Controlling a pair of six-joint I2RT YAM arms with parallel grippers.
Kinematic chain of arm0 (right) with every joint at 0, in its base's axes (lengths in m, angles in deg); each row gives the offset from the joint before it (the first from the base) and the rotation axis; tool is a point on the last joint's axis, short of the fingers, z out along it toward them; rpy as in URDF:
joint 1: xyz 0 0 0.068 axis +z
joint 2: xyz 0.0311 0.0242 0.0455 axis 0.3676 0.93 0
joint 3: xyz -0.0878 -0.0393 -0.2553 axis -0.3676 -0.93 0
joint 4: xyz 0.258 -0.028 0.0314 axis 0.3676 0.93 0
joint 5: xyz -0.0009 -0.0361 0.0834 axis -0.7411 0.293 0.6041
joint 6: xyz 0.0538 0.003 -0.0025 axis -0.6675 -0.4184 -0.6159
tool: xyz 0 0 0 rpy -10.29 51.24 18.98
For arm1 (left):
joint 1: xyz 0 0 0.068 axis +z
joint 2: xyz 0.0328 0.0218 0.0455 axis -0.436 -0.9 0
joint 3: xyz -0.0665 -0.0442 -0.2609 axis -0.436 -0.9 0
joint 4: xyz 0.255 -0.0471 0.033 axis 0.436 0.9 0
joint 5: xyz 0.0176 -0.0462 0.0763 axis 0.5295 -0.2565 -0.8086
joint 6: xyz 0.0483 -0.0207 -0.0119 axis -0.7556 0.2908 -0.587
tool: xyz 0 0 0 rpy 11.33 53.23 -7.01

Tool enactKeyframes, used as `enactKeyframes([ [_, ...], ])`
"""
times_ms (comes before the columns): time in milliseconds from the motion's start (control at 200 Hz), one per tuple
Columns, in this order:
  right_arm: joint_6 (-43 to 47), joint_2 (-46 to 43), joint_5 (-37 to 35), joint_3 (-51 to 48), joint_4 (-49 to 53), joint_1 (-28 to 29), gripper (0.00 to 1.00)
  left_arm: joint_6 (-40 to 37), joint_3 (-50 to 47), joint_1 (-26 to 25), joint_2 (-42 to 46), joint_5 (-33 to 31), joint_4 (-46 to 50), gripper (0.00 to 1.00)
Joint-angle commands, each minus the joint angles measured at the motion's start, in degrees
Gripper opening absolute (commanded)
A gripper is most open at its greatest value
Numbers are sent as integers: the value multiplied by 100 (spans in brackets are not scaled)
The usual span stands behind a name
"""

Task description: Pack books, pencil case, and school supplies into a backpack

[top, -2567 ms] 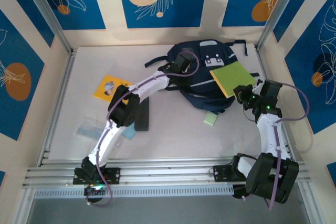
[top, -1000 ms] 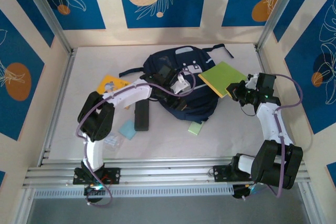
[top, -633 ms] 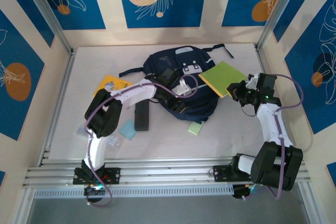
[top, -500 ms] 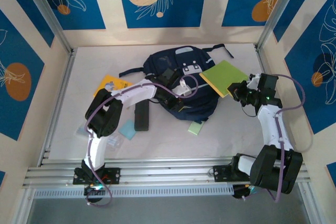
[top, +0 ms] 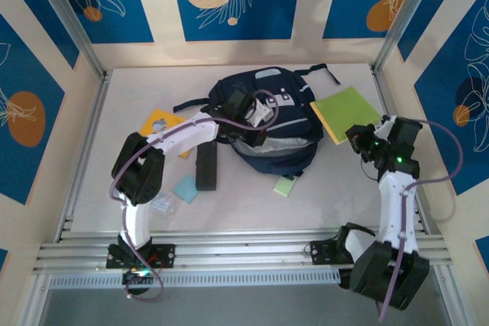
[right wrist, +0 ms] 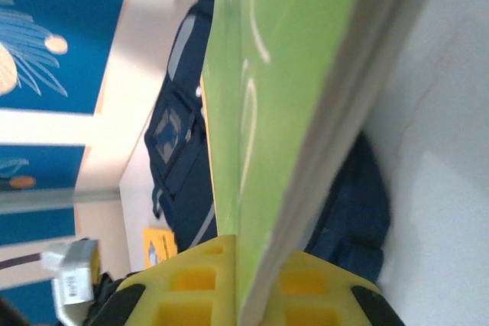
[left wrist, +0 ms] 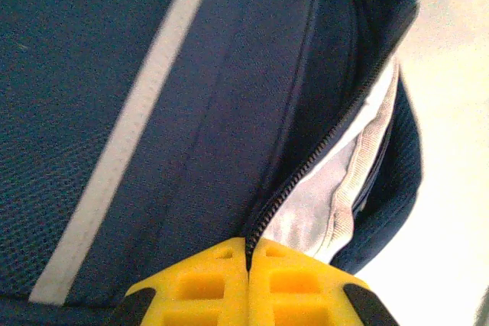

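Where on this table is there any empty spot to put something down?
The white table is bare at its far left corner, beyond the orange-yellow picture book, and between the small pale green pad and the right arm. It is crowded left of the navy fabric backpack: slim black case, light blue pad, left arm.

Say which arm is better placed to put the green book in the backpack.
Right. The right gripper holds the green book beside the backpack; the left gripper is shut on its zip edge.
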Motion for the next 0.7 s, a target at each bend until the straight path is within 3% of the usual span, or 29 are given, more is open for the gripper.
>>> enactKeyframes([
  [0,-209,-464,-266,-262,78,-252,0,1374,-122,365,428,194,-1168,0],
  [475,-624,-844,-155,-784,298,-174,0,2500,106,506,617,-135,-2610,0],
  [580,-909,-795,29,-907,192,107,0,2683,95,504,600,-144,-2946,0],
  [695,-896,-868,-439,-832,363,433,0,2766,34,496,634,-262,-3188,0],
])
